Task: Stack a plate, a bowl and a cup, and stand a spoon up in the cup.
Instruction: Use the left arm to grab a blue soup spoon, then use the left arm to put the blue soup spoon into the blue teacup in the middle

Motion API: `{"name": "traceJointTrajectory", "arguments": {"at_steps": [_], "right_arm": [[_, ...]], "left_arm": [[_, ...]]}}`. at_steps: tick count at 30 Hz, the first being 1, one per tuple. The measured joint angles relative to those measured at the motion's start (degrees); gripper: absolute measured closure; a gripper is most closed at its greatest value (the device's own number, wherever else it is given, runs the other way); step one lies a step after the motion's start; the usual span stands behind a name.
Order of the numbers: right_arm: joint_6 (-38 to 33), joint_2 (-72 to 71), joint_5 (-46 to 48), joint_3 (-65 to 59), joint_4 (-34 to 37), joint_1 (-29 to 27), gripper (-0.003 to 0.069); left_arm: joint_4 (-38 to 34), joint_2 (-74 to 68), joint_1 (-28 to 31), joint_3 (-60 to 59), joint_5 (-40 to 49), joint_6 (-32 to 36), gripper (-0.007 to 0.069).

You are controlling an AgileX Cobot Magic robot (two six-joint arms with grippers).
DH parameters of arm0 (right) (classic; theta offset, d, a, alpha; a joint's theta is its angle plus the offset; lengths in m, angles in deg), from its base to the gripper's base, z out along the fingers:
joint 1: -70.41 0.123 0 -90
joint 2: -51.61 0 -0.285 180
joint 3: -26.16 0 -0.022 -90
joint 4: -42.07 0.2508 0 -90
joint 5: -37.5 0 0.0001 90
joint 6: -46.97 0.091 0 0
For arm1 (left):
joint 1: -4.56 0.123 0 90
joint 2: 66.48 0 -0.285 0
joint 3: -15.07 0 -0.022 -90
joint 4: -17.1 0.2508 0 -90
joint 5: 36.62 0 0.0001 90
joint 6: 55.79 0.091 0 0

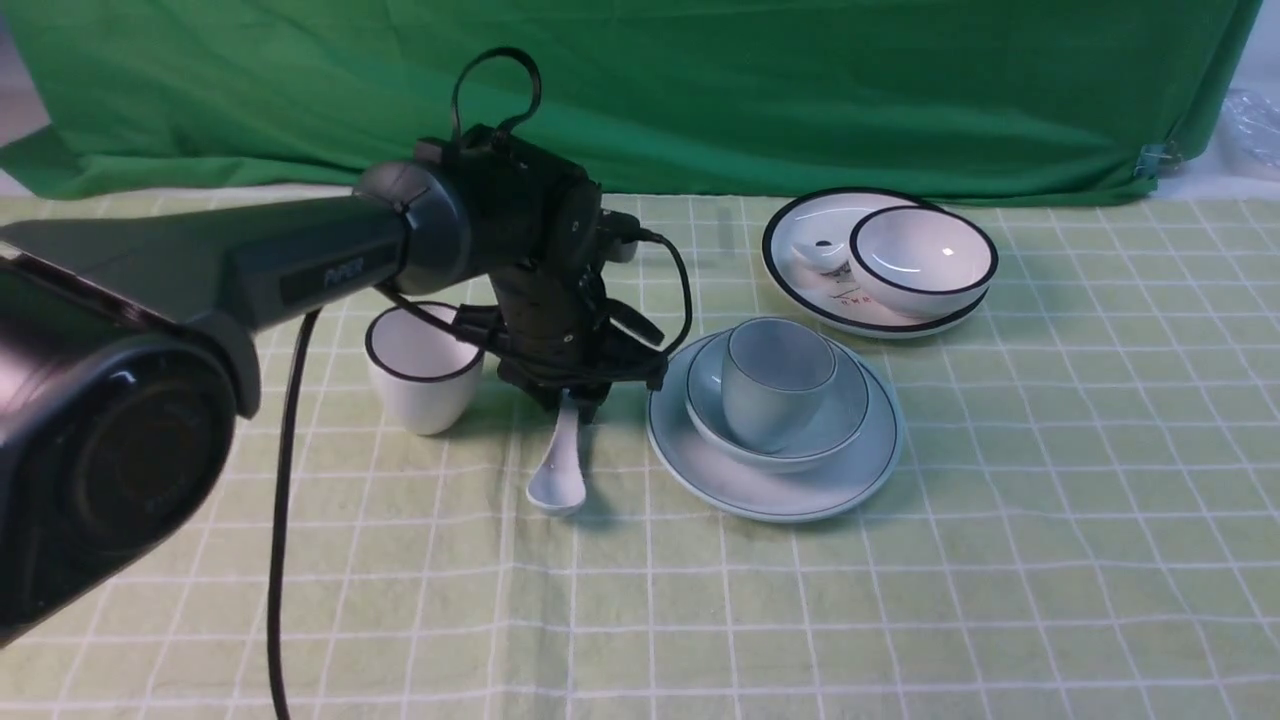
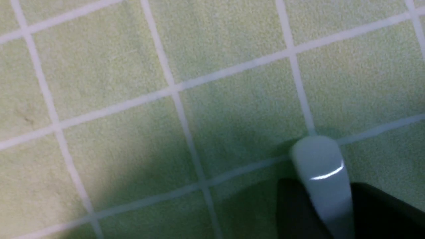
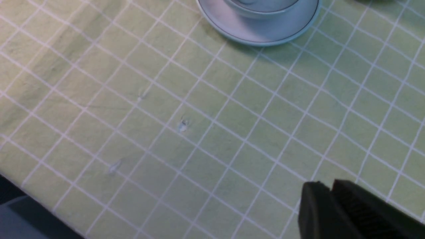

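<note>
Closing around the spoon's handle, the left gripper [image 1: 575, 398] is just left of the stack.
The cup [image 1: 777, 385] sits in the bowl [image 1: 851, 415], and the bowl on the plate [image 1: 700, 460], on the checked cloth [image 1: 900, 600]. The spoon points scoop-down at the cloth; whether it touches cannot be told. The right gripper [image 3: 328, 186] hovers over bare cloth, fingers nearly closed, holding nothing. A black-rimmed cup [image 1: 420, 370] stands beside the left gripper.
</note>
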Motion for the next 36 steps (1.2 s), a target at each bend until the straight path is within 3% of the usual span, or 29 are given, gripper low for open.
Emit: {"name": "traceJointTrajectory", "arguments": {"at_steps": [1, 2, 15, 19, 21, 23, 24, 25, 27, 31, 36], "right_arm": [[0.00, 0.00, 0.00, 0.00, 0.00, 0.00, 0.0568], [0.00, 0.00, 0.07, 0.00, 0.00, 0.00, 0.0568], [0.00, 0.00, 0.12, 0.00, 0.00, 0.00, 0.0568], [0.00, 0.00, 0.43, 0.00, 0.00, 0.00, 0.0568], [0.00, 0.00, 1.48, 0.00, 0.00, 0.00, 0.0568], [0.00, -0.07, 2.05, 0.00, 0.00, 0.00, 0.0568], [0.00, -0.07, 2.05, 0.00, 0.00, 0.00, 0.0568], [0.00, -0.06, 1.99, 0.00, 0.00, 0.00, 0.0568], [0.00, -0.06, 1.26, 0.00, 0.00, 0.00, 0.0568], [0.00, -0.06, -0.12, 0.00, 0.00, 0.00, 0.0568], [0.06, -0.06, -1.28, 0.00, 0.00, 0.00, 0.0568]], "left_arm": [[0.00, 0.00, 0.00, 0.00, 0.00, 0.00, 0.0455], [-0.36, 0.15, -0.29, 0.07, 0.47, 0.41, 0.0505], [0.26, 12.10, -2.66, 0.01, 0.41, 3.29, 0.0502], [0.54, 20.51, -6.01, -5.60, -10.03, 6.69, 0.0502], [0.27, 25.55, -8.97, -12.68, -22.79, 7.77, 0.0502], [0.00, 30.85, -12.02, -23.10, -43.00, 8.21, 0.0502], [0.00, 31.22, -12.24, -24.08, -45.14, 8.26, 0.0502], [0.07, 33.05, -13.46, -31.78, -62.68, 8.56, 0.0502], [0.08, 32.74, -13.80, -39.62, -82.64, 8.50, 0.0502], [0.69, 28.33, -13.21, -45.02, -100.81, 6.81, 0.0502], [5.68, 21.56, -12.03, -42.17, -104.21, 2.72, 0.0502]]}}
